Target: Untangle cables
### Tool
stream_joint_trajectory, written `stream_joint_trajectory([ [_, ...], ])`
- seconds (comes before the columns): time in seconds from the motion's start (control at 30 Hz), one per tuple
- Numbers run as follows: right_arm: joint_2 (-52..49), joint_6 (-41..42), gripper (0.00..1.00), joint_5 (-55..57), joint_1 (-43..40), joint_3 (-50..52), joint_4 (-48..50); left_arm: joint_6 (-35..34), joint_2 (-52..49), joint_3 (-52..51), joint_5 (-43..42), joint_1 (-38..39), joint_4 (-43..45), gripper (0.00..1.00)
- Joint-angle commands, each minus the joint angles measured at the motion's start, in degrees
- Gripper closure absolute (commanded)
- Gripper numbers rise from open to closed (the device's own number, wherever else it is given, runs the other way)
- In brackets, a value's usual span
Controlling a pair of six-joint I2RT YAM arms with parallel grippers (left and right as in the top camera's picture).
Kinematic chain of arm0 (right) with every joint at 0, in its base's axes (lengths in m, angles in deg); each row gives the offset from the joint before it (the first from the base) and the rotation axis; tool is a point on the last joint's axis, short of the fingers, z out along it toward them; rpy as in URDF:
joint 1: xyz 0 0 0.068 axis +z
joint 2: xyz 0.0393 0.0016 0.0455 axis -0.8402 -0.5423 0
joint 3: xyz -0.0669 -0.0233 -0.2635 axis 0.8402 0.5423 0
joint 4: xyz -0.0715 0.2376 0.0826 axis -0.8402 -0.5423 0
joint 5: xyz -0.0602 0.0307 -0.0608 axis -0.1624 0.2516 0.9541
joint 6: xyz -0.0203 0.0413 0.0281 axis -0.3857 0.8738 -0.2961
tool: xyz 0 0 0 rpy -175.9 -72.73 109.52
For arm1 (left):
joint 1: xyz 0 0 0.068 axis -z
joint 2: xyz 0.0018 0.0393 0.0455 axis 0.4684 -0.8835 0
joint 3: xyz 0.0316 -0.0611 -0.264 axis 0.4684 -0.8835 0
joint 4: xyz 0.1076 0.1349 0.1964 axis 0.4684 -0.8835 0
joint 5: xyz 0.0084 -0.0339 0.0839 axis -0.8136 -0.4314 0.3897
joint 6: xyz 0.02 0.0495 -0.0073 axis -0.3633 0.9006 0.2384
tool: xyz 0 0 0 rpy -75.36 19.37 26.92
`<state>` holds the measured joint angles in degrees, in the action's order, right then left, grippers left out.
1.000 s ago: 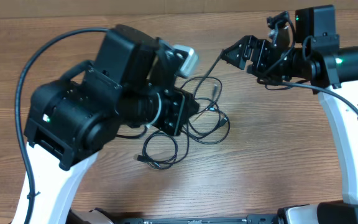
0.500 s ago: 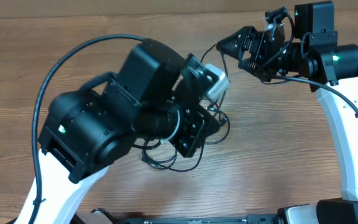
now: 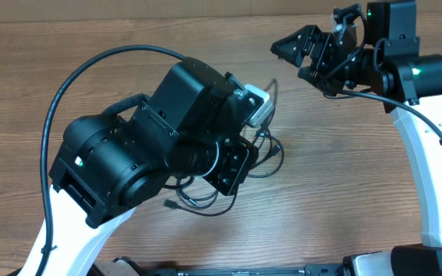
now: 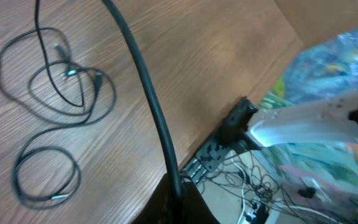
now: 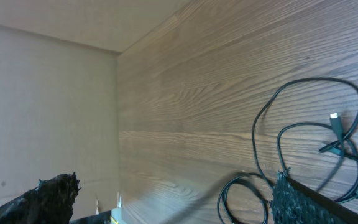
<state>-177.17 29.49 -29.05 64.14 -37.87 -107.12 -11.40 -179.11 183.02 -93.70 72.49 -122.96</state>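
Across the middle of the brown wood-grain desk (image 3: 359, 192) looms the bulky black left arm (image 3: 129, 161), covering much of the work from overhead. The white-and-black right arm (image 3: 428, 153) reaches up along the right edge toward the far right corner. A thick black hose-like cable (image 3: 75, 84) wired to the left arm arcs over the left half of the desk. The left gripper (image 3: 235, 165) is closed, high over the bunch; I cannot tell whether it pinches a cord. The right gripper (image 3: 311, 34) stands spread wide and empty, well apart from the cords. The cables (image 4: 67, 73), thin black flexible cords in loose overlapping loops, lie at the desk's middle, partly under the left arm, their small silver-tipped plugs (image 5: 337, 121) resting inside the loops. My judgement is that a pull by the closed jaws could drag the whole bunch rather than one cord, since nothing pins the rest. A plug could catch in a loop and tighten it, and the arm's thick cable may sweep loose cords.
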Motion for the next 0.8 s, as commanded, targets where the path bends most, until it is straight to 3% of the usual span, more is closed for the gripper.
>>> stream_joint_trajectory([
  [0.0, 0.24, 0.22, 0.00, -2.29, -0.24, -0.72, -0.31, -1.20, 0.55, 0.87, 3.04, 0.09, 0.66, 0.96],
  [0.13, 0.24, 1.14, 0.00, -7.50, -0.24, -0.72, -2.03, -1.07, 0.52, 0.87, 5.01, 0.07, 1.92, 0.96],
  [0.33, 0.24, 9.51, 0.00, -9.79, -0.24, -0.72, -5.60, -0.13, 0.50, 0.87, 4.68, 0.11, 4.92, 0.96],
  [0.63, 0.24, 19.91, 0.01, -16.72, -0.24, -0.72, -0.52, 5.03, 0.50, 0.87, -6.91, 0.13, 6.97, 0.96],
  [0.73, 0.24, 21.55, 0.15, -16.90, -0.24, -0.72, 0.46, 5.27, 0.50, 0.87, -7.72, 0.22, 6.56, 0.96],
  [0.77, 0.24, 21.64, 0.25, -16.87, -0.24, -0.72, 0.63, 5.25, 0.50, 0.87, -7.74, 0.22, 6.51, 0.96],
])
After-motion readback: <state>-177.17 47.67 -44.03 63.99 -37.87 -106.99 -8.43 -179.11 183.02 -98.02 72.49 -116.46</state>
